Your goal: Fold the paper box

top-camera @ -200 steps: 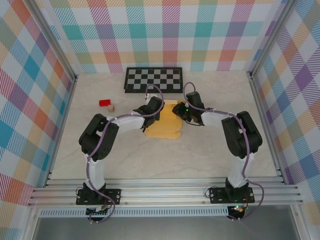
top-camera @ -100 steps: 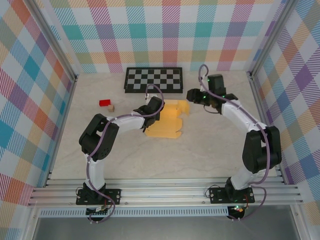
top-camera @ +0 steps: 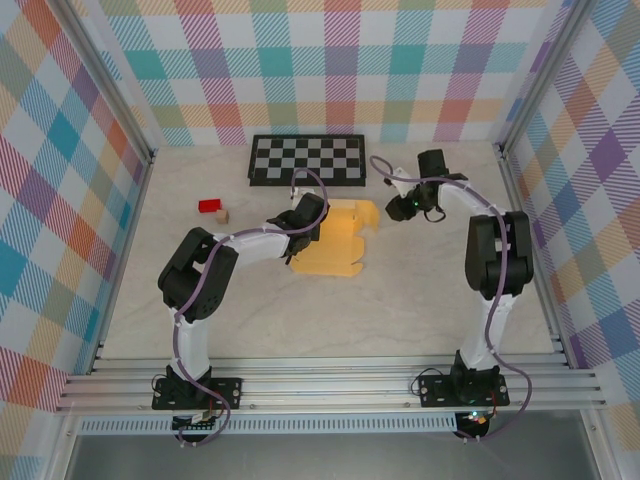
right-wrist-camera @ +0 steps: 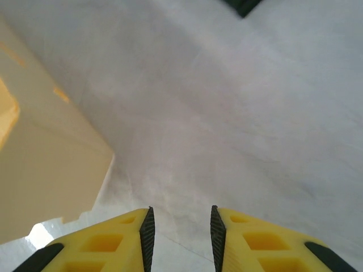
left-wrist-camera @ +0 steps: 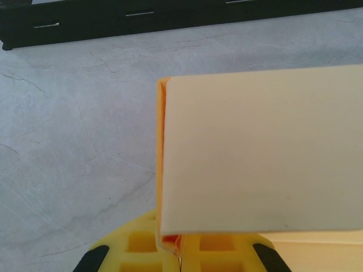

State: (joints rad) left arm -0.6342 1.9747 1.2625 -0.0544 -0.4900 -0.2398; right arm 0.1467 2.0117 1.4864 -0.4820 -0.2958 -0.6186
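The tan paper box (top-camera: 335, 245) lies partly folded mid-table, with notched flaps along its right side. My left gripper (top-camera: 316, 224) is shut on its left edge. In the left wrist view a pale panel of the paper box (left-wrist-camera: 261, 147) rises in front of the camera, and the left gripper (left-wrist-camera: 180, 249) pinches the folded orange edge below it. My right gripper (top-camera: 399, 208) hovers just right of the box, apart from it. In the right wrist view the right gripper (right-wrist-camera: 180, 226) is open over bare table, with the paper box (right-wrist-camera: 45, 164) off to the left.
A black-and-white checkerboard (top-camera: 307, 160) lies at the back, its corner (right-wrist-camera: 243, 4) in the right wrist view. A red block (top-camera: 209, 206) and a tiny tan cube (top-camera: 223, 216) sit at the left. Metal posts and patterned walls close in the table.
My right gripper has left the box's right side, swung back toward the far right, and is still moving just right of the box. The left gripper has kept its hold and place.
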